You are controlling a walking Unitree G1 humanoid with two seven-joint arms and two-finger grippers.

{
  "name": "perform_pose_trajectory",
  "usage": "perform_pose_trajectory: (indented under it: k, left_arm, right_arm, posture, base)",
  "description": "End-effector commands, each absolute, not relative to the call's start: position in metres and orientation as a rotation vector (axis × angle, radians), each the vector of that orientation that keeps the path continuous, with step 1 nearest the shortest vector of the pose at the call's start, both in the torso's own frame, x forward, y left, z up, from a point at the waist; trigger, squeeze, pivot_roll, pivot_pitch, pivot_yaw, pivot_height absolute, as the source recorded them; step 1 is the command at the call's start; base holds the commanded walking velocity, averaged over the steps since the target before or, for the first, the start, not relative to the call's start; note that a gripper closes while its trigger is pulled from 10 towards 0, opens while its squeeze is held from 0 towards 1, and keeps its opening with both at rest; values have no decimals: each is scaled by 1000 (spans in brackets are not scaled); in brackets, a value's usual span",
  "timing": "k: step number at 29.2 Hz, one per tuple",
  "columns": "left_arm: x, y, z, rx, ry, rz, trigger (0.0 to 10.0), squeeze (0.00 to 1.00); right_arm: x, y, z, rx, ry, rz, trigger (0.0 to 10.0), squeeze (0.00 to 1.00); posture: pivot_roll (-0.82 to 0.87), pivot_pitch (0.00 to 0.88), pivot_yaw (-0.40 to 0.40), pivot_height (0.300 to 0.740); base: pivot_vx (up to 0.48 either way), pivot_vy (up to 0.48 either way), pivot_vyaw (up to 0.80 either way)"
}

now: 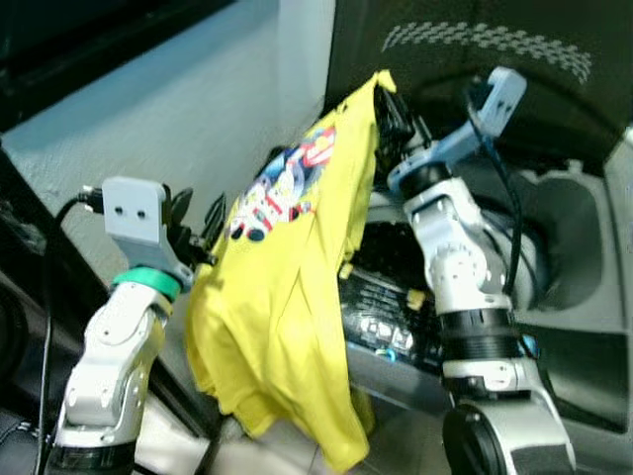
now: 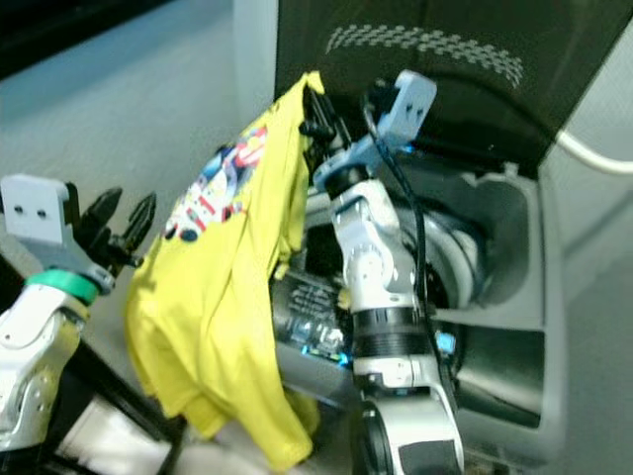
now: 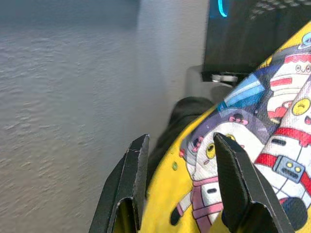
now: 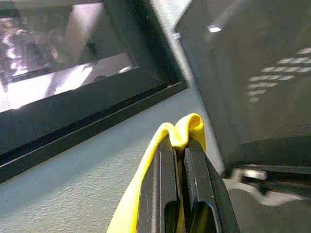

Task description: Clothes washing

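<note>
A yellow T-shirt with a cartoon print hangs in the air in front of the top-loading washing machine. My right gripper is shut on the shirt's top edge and holds it up high; in the right wrist view the yellow cloth is pinched between the two black fingers. My left gripper is open at the shirt's left edge, at mid height. In the left wrist view its fingers straddle the printed cloth.
The washer's raised dark lid stands behind the shirt, and its control panel shows below it. A pale wall runs along the left. Dark furniture stands at the lower left.
</note>
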State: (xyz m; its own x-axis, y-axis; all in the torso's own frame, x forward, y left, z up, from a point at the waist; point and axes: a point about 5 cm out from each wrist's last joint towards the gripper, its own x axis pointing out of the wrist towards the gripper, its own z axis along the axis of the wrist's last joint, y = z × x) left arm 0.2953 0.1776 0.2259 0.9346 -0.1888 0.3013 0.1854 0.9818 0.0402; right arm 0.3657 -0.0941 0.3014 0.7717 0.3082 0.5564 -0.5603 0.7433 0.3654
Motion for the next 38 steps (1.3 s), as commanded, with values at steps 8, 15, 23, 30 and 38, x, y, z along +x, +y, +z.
perform_pose_trajectory:
  k: [8,15,23,30,38]
  left_arm:
    - [297,175,223,24,-283,-202,10000,0]
    - [294,178,221,33,-274,-198,10000,0]
    - [292,183,224,30,-272,-186,10000,0]
    - [288,182,226,12,-301,-180,10000,0]
    - [284,181,225,1,-308,-159,10000,0]
  right_arm:
    - [368,-121,300,544,-509,396,10000,0]
    - [367,-120,295,550,-503,390,10000,0]
    - [366,-116,296,570,-509,398,10000,0]
    - [370,-110,314,541,-543,440,10000,0]
    - [378,-93,332,433,-525,555,10000,0]
  posture:
    - [138,0,73,740]
    - [138,0,73,740]
    - [138,0,73,740]
    - [171,11,62,740]
    - [159,13,41,740]
  base:
    - [0,0,-800]
    - [0,0,-800]
    - [0,0,-800]
    - [0,343,0]
    - [0,0,0]
